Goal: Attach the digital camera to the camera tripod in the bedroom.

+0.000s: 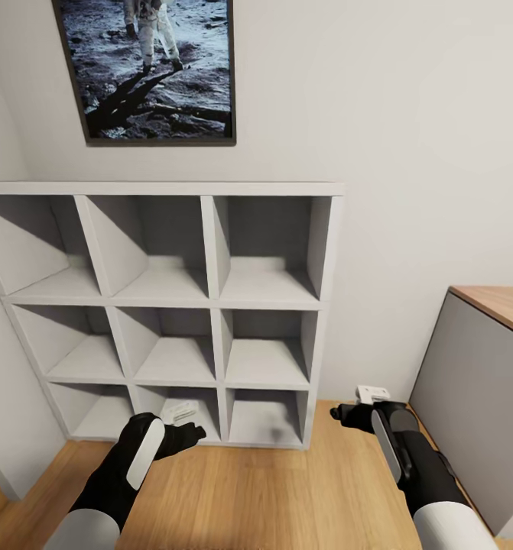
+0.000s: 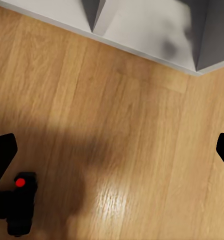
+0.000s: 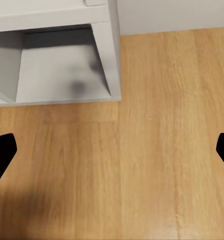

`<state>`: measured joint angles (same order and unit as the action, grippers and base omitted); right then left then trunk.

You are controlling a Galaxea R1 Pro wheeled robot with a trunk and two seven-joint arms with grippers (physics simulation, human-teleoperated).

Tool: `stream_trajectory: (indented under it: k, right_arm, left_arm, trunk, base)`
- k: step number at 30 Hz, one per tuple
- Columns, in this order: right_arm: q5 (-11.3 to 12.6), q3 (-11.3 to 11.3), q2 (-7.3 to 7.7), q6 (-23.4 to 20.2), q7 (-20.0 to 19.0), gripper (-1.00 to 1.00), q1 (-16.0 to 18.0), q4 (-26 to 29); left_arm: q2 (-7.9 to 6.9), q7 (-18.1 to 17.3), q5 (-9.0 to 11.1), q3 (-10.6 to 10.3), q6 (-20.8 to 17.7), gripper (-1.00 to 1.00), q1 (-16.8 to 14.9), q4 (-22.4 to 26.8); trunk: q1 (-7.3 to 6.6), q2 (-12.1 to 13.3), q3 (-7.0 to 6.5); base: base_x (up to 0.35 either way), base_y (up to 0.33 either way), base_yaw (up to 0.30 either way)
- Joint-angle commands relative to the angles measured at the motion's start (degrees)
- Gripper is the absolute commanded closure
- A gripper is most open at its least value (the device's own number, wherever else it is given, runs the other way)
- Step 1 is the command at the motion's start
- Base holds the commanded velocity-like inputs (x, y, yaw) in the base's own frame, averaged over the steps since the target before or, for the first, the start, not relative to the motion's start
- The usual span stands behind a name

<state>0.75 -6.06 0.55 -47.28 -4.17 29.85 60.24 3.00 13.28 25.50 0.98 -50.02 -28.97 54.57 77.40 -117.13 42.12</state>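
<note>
Nine-cube white shelf unit ahead on the light wood plank floor, landmark. In front of its base, my left gripper hangs wide open, holding nothing; the small black digital camera with red dot lies on the floor beside its finger. Right of the shelf, my right gripper is spread wide, empty. Tripod unseen. Best: lower left, centre over camera, close squarely.
</note>
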Motion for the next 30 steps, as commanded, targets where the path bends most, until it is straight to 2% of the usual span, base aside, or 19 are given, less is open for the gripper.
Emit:
stream_trajectory:
  k: [1, 5, 8, 9, 11, 12, 14, 19, 30]
  right_arm:
    - [0.0, -0.1, 0.01, -0.6, -0.7, -1.0, 0.0, 0.2]
    - [0.0, -0.1, 0.22, -1.7, -4.2, -1.0, 0.0, 0.7]
    - [0.1, -0.1, 1.78, -3.0, -11.0, -1.0, 0.0, 0.9]
    - [-0.1, 0.0, 4.88, -3.7, -20.7, -1.0, 0.0, 1.0]
    - [-0.4, 0.0, 6.48, -3.7, -25.7, -1.0, 0.0, 1.1]
    - [-0.6, 0.0, 7.81, -3.7, -30.0, -1.0, 0.0, 1.1]
    - [-0.7, 0.0, 8.8, -3.7, -33.3, -1.0, 0.0, 1.1]
    - [-0.9, 0.0, 10.2, -3.6, -37.8, -1.0, 0.0, 1.1]
    - [-1.1, 0.1, 10.57, -3.6, -39.3, -1.0, 0.0, 1.1]
  left_arm:
    - [0.05, 0.5, 0.7, 0.1, -0.2, -1.0, 0.0, 0.1]
    - [-0.01, 0.4, 1.3, 0.1, -0.2, -1.0, 0.0, 0.1]
    - [-0.35, -0.4, 3.0, 0.8, -0.3, -1.0, 0.0, 0.0]
    - [-1.4, -1.8, 5.7, 3.2, -0.3, -1.0, 0.0, -0.1]
    - [-2.01, -2.1, 6.7, 4.4, -0.3, -1.0, 0.0, -0.1]
    - [-2.48, -2.3, 7.4, 5.3, -0.2, -1.0, 0.0, -0.1]
    - [-2.81, -2.4, 7.8, 5.9, -0.2, -1.0, 0.0, 0.0]
    - [-3.28, -2.2, 8.2, 6.7, -0.2, -1.0, 0.0, 0.0]
    - [-3.43, -2.0, 8.2, 6.9, -0.1, -1.0, 0.0, -0.1]
  trunk:
    - [0.22, -0.4, 0.25]
    - [1.1, -2.0, 0.96]
    - [1.76, -3.3, 1.5]
    - [1.98, -3.7, 1.68]
    - [2.41, -4.5, 2.04]
    - [2.63, -4.9, 2.22]
    - [3.07, -5.7, 2.58]
    - [4.17, -7.7, 3.48]
    - [6.59, -12.1, 5.45]
  base:
    - [0.0, 0.0, 0.0]
    - [0.0, 0.0, 0.0]
    - [0.0, 0.0, 0.0]
    - [0.0, 0.0, 0.0]
    - [0.0, 0.0, 0.0]
    - [0.0, 0.0, 0.0]
    - [0.0, 0.0, 0.0]
    - [0.0, 0.0, 0.0]
    - [0.0, 0.0, 0.0]
